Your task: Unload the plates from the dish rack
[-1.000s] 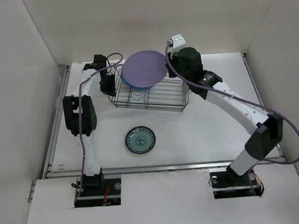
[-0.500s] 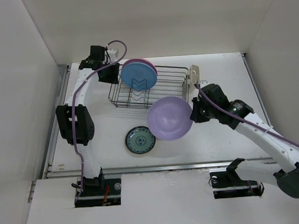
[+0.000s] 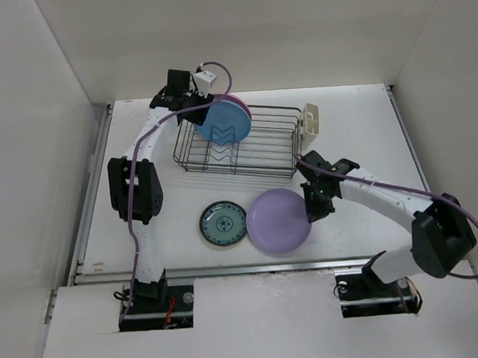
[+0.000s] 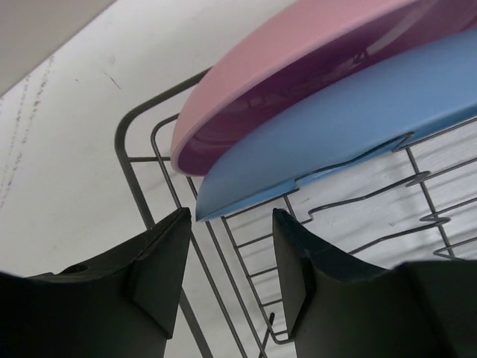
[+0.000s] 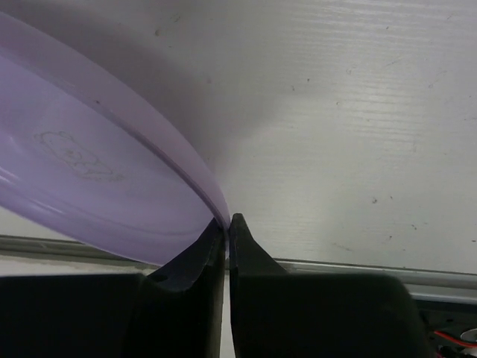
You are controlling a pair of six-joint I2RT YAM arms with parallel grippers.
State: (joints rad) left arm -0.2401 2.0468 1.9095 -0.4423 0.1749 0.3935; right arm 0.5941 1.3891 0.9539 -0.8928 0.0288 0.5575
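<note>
Left end effector [image 4: 229, 224], jaws parted and empty, hangs at the far-left end of the dark wire dish rack [image 3: 245, 138], with the upright round blue plate [image 4: 373, 127] edge-on just beyond its gap.

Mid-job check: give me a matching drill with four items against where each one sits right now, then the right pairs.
Things:
1. lavender plate
2. teal patterned plate
3. blue plate
4. utensil cup

Places:
A. clipped to the dish rack at its right end
B. flat on the table, no claw on it
C. rim pinched in the right claw
D. standing in the dish rack beside the open left claw

Pairs: 1-C, 2-B, 3-D, 4-A
</note>
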